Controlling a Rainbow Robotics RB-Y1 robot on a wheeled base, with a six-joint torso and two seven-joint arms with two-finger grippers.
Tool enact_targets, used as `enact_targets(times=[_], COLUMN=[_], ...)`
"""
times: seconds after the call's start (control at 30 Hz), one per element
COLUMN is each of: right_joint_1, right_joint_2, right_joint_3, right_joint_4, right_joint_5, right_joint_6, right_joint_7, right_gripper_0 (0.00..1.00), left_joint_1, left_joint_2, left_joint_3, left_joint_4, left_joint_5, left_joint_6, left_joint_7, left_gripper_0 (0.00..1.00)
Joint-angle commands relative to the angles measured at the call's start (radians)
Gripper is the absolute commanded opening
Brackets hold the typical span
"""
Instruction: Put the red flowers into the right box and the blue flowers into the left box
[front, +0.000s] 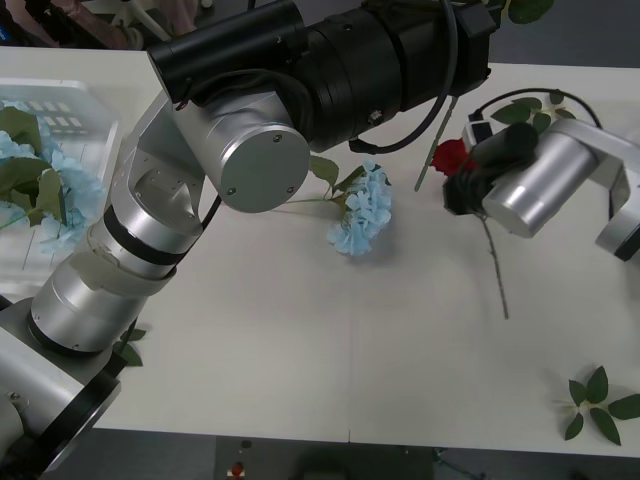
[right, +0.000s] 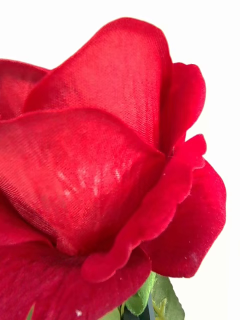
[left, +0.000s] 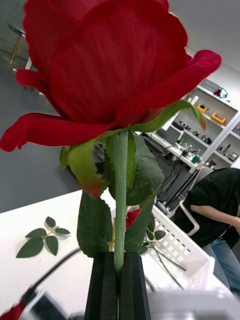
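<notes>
The red rose (right: 100, 175) was woven cloth — a fine matt weave with a faint velvety nap, its petal edges slightly frayed. The rose (left: 110, 65) clamped in the left gripper (left: 119, 287) had a smooth plastic-looking stem and matt fabric leaves. The black fingers (left: 102, 285) were ribbed and dull. The left box (front: 60, 110) looked like white, slightly glossy plastic. The blue flower (front: 362, 212) on the table (front: 300, 340) had thin, soft cloth petals — the tabletop was smooth, matt and pale.
</notes>
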Motion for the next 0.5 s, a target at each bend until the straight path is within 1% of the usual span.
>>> enact_targets(times=[0.03,0.13,0.23,0.33,0.43,0.5], right_joint_1=[-0.053,-0.055,-0.056,-0.055,-0.055,-0.055], right_joint_2=[-0.164,-0.271,-0.351,-0.397,-0.421,-0.421], right_joint_3=[-0.07,-0.086,-0.095,-0.101,-0.103,-0.103], right_joint_4=[-0.013,-0.01,0.022,0.088,0.198,0.198], right_joint_5=[-0.088,-0.134,-0.135,-0.15,-0.154,-0.154], right_joint_6=[0.006,0.006,0.006,0.003,-0.042,-0.042], right_joint_7=[0.166,0.27,0.347,0.368,0.384,0.384], right_gripper_0=[0.0,0.0,0.0,0.0,0.0,0.0], left_joint_1=[-0.025,-0.025,-0.022,-0.024,-0.024,-0.024], left_joint_2=[-0.006,-0.007,-0.007,-0.006,-0.006,-0.006], left_joint_3=[0.016,0.015,0.015,0.015,0.015,0.015], left_joint_4=[-0.012,-0.012,-0.01,-0.004,0.0,0.0], left_joint_5=[0.007,0.009,0.004,0.003,0.009,0.009], left_joint_6=[-0.021,-0.021,-0.021,-0.038,-0.055,-0.055], left_joint_7=[-0.018,-0.015,-0.011,-0.008,-0.006,-0.006], left_gripper_0=[0.0,0.0,0.0,0.0,0.0,0.0])
